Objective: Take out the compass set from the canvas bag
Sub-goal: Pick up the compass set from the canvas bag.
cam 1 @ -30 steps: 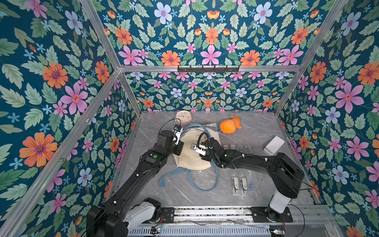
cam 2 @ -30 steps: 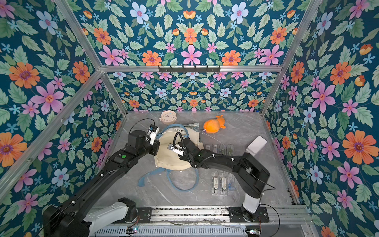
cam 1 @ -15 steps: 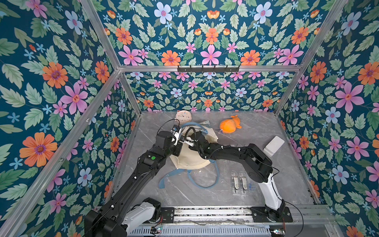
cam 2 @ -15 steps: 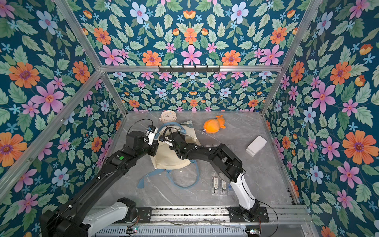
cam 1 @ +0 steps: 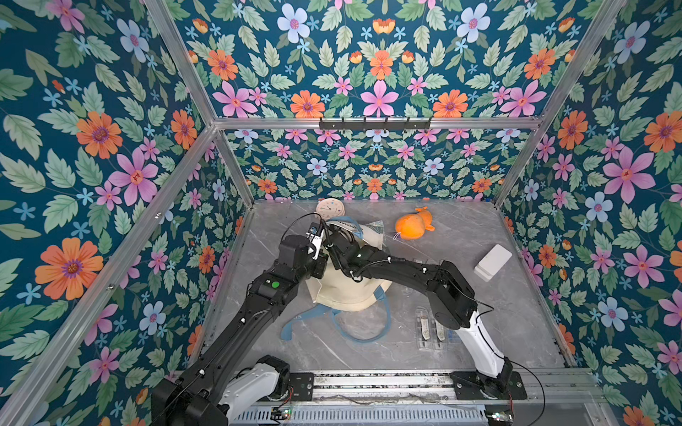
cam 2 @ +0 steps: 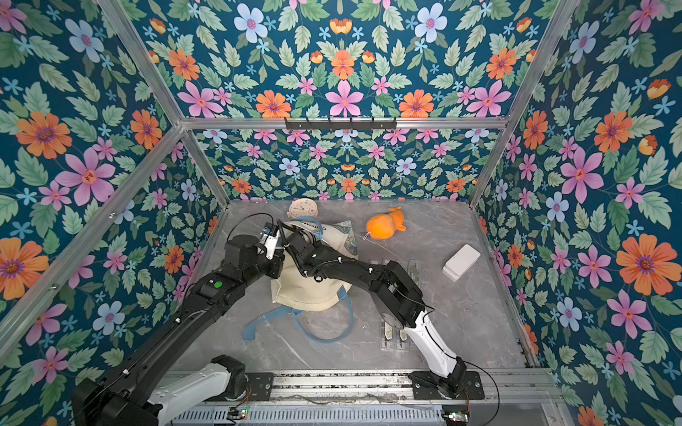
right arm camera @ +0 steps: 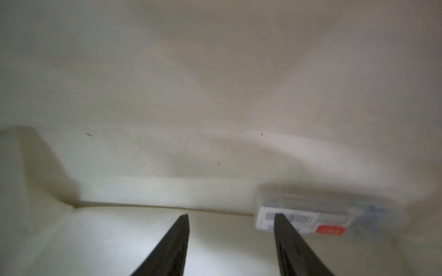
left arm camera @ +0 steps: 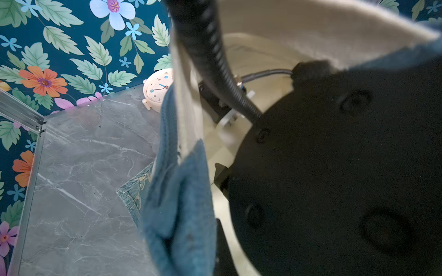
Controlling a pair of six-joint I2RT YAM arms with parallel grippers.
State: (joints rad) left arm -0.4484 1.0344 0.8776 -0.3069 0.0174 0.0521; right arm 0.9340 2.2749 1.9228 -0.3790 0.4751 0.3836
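Note:
The cream canvas bag lies on the table with its mouth toward the back wall, seen in both top views. My left gripper is shut on the rim by a dusty-blue strap and holds the mouth up. My right arm reaches through that mouth, so its gripper is hidden in the top views. In the right wrist view my right gripper stands open inside the bag with nothing between its fingers. The compass set, a clear flat case with a barcode label, lies on the bag's floor just beyond one fingertip.
A round clock stands at the back edge behind the bag. An orange plush toy and a white box lie to the right. Clear flat cases lie by the right arm's base. Loose blue strap loops trail in front of the bag.
My right arm has swung from above the bag's middle back to its mouth and gone inside. The left gripper has kept its hold on the rim and stayed in place.

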